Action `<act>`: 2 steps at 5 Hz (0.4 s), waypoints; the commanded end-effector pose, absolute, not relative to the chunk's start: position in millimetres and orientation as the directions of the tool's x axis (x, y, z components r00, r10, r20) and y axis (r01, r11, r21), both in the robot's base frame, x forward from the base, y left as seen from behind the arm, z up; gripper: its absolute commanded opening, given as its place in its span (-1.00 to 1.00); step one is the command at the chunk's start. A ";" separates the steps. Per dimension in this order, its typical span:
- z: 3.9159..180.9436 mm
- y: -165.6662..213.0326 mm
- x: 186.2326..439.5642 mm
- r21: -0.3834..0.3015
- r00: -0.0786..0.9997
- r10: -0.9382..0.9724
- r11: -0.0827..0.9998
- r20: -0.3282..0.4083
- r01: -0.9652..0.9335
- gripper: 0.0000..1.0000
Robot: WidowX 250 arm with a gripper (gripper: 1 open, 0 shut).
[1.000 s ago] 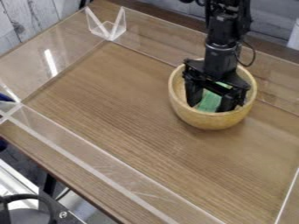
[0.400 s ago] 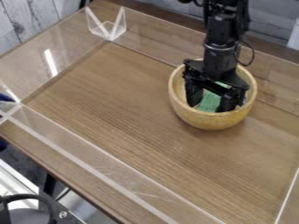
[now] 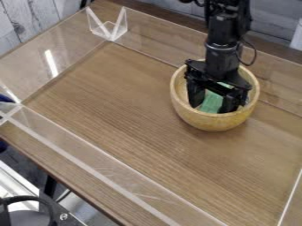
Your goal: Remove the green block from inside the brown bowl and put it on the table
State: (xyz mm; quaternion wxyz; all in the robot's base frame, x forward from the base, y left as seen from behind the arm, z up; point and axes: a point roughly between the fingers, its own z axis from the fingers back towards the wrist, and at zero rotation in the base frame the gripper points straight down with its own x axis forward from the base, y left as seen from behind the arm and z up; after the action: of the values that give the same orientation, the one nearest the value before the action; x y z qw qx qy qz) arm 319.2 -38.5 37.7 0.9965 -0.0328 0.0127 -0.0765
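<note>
The round, smooth, thick-rimmed wooden bowl (image 3: 213, 121) sits on the wood-grain table (image 3: 130, 110). Inside, the smooth green block (image 3: 215, 100) lies partly hidden, its long axis unclear. Above it, the black claw (image 3: 218, 88) stands wide open; whether it touches the block, I cannot tell.

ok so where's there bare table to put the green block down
There is plenty of bare table left of the bowl in the picture, as far as the clear wall, and more in front of the bowl, toward the bottom right. It is crowded at the bowl itself: the open jaws and the green block fill its middle.
</note>
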 end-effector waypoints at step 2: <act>63.2 -35.9 335.7 -0.063 0.983 -0.157 0.985 0.089 0.163 1.00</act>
State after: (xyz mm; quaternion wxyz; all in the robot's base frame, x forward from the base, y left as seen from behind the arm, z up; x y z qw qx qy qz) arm 322.3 -37.4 37.7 0.9964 -0.0350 0.0031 -0.0775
